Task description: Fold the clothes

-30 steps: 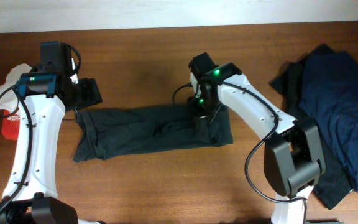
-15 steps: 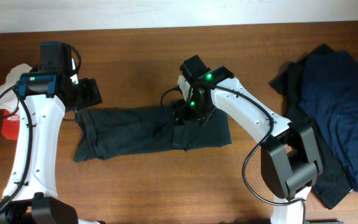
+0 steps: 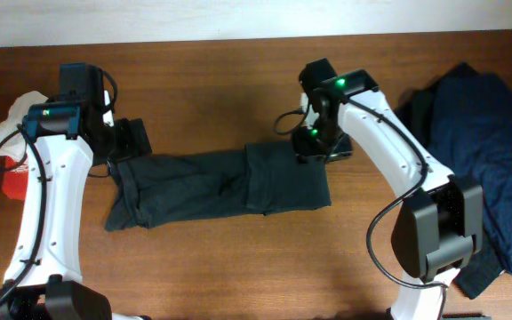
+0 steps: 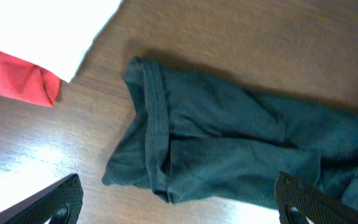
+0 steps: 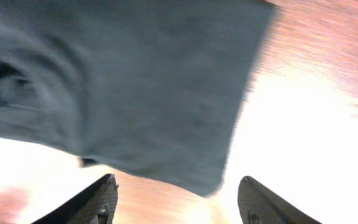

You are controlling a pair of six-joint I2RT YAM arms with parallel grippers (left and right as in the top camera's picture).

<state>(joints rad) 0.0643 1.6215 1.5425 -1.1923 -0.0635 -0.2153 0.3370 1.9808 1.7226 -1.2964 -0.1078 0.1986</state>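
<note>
A dark grey-green garment point(image 3: 203, 182) lies in a long strip across the middle of the table, with its right end doubled over into a flap point(image 3: 287, 182). My left gripper point(image 3: 130, 140) hovers open over its left end point(image 4: 166, 149), with both fingers point(image 4: 55, 200) off the cloth. My right gripper point(image 3: 323, 147) is open just beyond the flap's far right corner point(image 5: 166, 93), nothing between its fingertips point(image 5: 95, 200). More clothes lie aside: a navy and black pile point(image 3: 483, 160) on the right, white point(image 3: 16, 116) and red point(image 3: 12, 182) pieces on the left.
Bare wood runs along the near side of the table point(image 3: 238, 276) and behind the garment. In the left wrist view the white cloth point(image 4: 42, 25) and the red cloth point(image 4: 17, 81) lie close to the garment's left end.
My right gripper carried the garment's right end leftward, let it go as a flap and drew back to the right. The left gripper opened a little wider in place.
</note>
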